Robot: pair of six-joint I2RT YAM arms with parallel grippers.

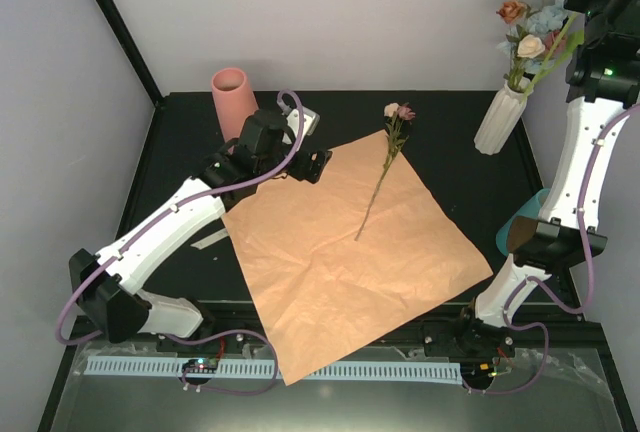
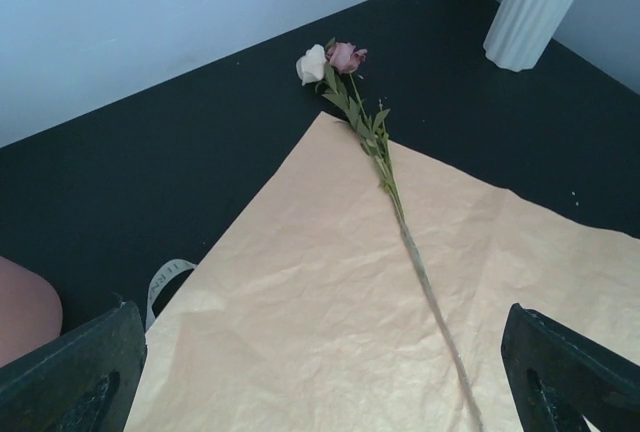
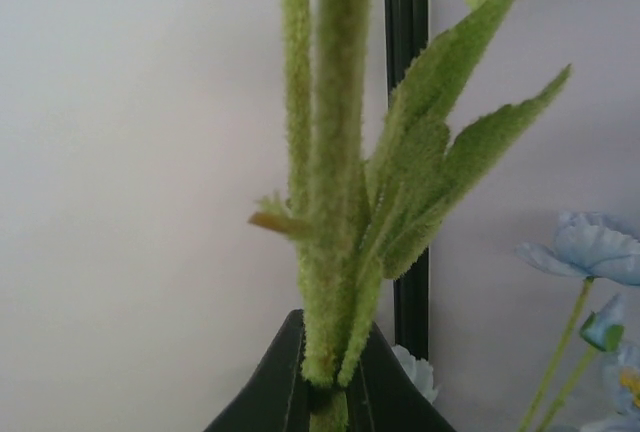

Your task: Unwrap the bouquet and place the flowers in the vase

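The ribbed white vase (image 1: 497, 122) stands near the table's far right corner, with several flowers (image 1: 530, 27) in it. Above it the right gripper (image 3: 332, 377) is clamped on a fuzzy green stem (image 3: 335, 152). Lowered off-line, this stem could snag the scalloped rim or tip the slim vase. One last flower (image 1: 380, 177) lies on the flattened paper sheet (image 1: 340, 252), its blooms past the sheet's far corner. The left gripper (image 1: 312, 167) hovers near the sheet's far corner, fully spread and empty

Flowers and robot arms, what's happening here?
The right gripper is shut on a fuzzy green flower stem, raised near the white ribbed vase, which already holds several flowers. One more flower lies on the unfolded peach paper. The left gripper hovers open at the paper's far corner.
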